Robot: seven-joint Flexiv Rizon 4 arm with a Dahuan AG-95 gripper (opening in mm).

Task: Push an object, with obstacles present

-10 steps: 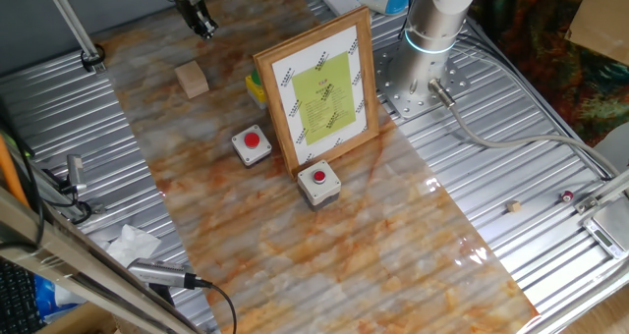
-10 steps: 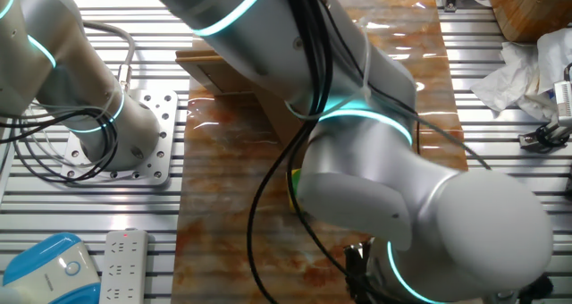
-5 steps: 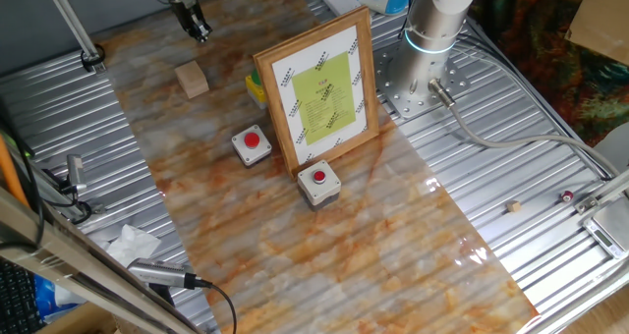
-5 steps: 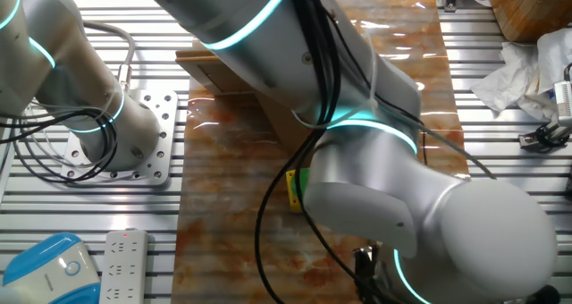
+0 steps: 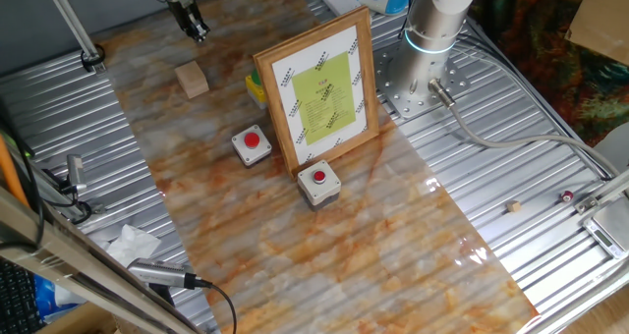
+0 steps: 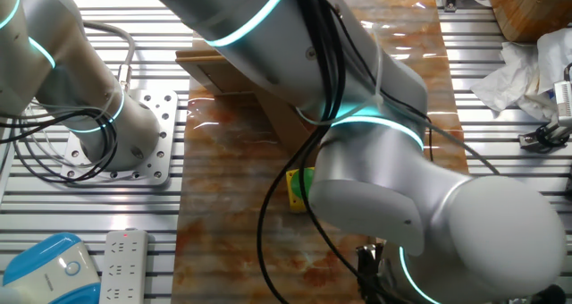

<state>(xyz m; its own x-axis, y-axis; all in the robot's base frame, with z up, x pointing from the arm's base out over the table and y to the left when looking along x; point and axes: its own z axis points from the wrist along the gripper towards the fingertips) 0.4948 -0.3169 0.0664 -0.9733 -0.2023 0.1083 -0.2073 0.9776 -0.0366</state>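
Two button boxes, nearest you: one grey box [image 5: 319, 182] sits just in front of the frame's lower corner; the other grey box [image 5: 252, 144] lies just beside the frame's left edge. Each carries a round red button.
Framed picture: the wood-framed picture [image 5: 320, 88] stands tilted back mid-desk, its yellow-green sheet facing you; a small yellow-green item [image 5: 256, 86] peeks out behind its left edge.
Wooden cube: the plain tan cube [image 5: 193, 79] rests on the desk, farther back and well to the left of the frame, apart from both boxes.
End effector: the end effector [image 5: 193, 24] hangs beyond the cube, near the desk's far edge, not touching it. Its fingers look close together, but you cannot tell for sure at this size. In the other fixed view the arm [image 6: 375, 152] fills the picture and hides the cube, but not the gripper fingers.
Step in hand: you appear to be lining up behind the cube; the push looks not yet begun.
Next move: lower to cube height on its far side, then push along a line that stays left of the frame and boxes.
Surface: the desk [image 5: 324, 265] carries a glossy marbled orange-brown mat over ribbed metal panels.
Room: crumpled tissue [image 5: 130, 244] and cables lie at the near left; the arm's base [image 5: 432, 25] is bolted at the far right.
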